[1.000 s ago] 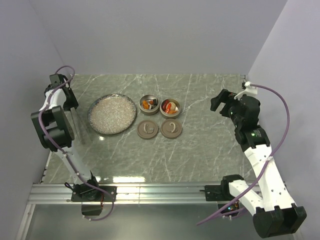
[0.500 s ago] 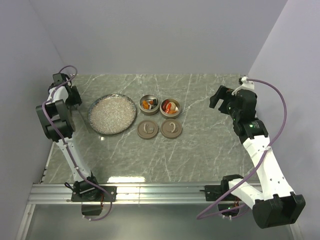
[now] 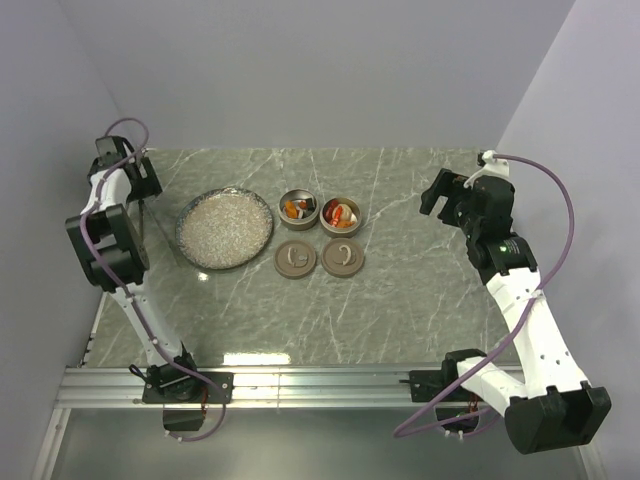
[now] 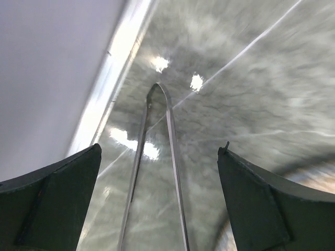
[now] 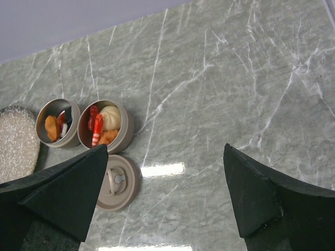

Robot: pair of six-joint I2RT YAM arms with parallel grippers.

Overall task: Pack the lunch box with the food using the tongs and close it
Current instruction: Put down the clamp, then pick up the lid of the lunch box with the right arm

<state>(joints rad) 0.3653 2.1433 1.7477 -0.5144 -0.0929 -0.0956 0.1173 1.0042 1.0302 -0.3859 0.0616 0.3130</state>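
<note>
The tongs (image 4: 170,157) lie flat on the marble by the left wall, joined end pointing away, between the spread fingers of my open left gripper (image 4: 159,149), which hangs above them without touching. From above, that left gripper (image 3: 143,190) sits at the table's far left. The lunch box is two round tins (image 3: 299,209) (image 3: 341,213), both holding food (image 5: 110,117): a white bun, red and orange pieces. Two lids (image 3: 295,259) (image 3: 343,257) lie in front of the tins. My right gripper (image 3: 437,200) hovers open and empty at the right, well away from the tins (image 5: 104,125).
A speckled grey plate (image 3: 225,228) sits between the tongs and the tins. The left wall runs close beside the tongs. One lid (image 5: 118,183) lies near my right gripper's left finger in the right wrist view.
My left gripper has opened wide and let go of the tongs, and the left wrist has moved toward the back. The right arm shifted slightly toward the back.
</note>
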